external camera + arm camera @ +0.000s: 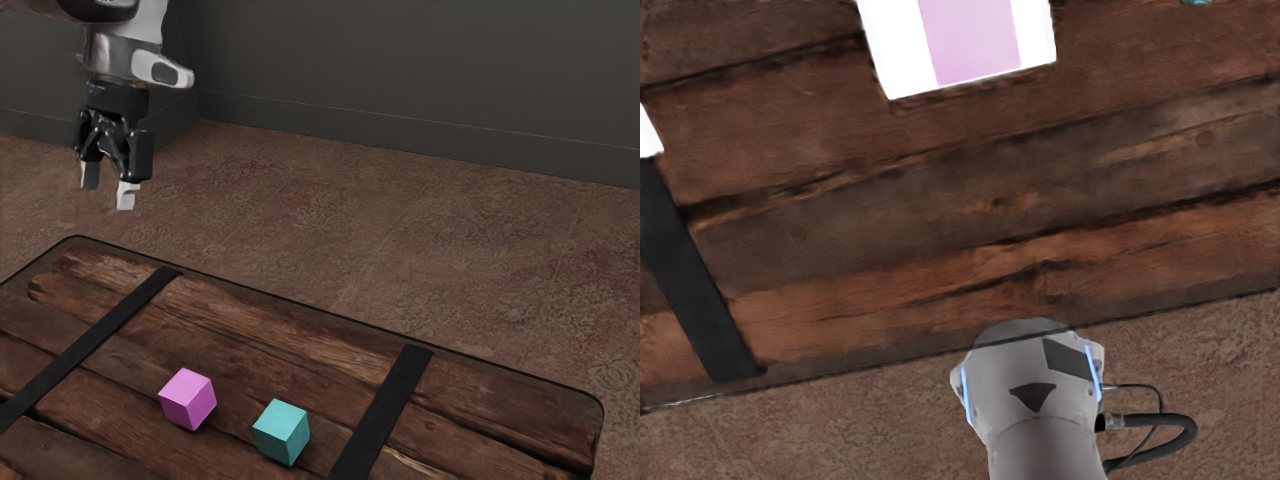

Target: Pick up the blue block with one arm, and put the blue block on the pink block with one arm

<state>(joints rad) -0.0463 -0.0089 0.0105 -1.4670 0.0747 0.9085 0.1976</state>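
Blue block [281,431] resting on bench [480,400], just beside pink block [187,398]. Tool [106,190] spread, empty, high up, well apart from both. Step: approach for pick. Next: centre over blue block, descend, straddle.

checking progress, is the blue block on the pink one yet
Not stacked: the blue block sits on the wooden table beside the pink block, apart from it. The claw hangs open and empty.

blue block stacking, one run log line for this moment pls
phase: pre-grasp | tool: open, empty, raised away from blocks | blue block: on table, untouched | pink block: beside it, not touching
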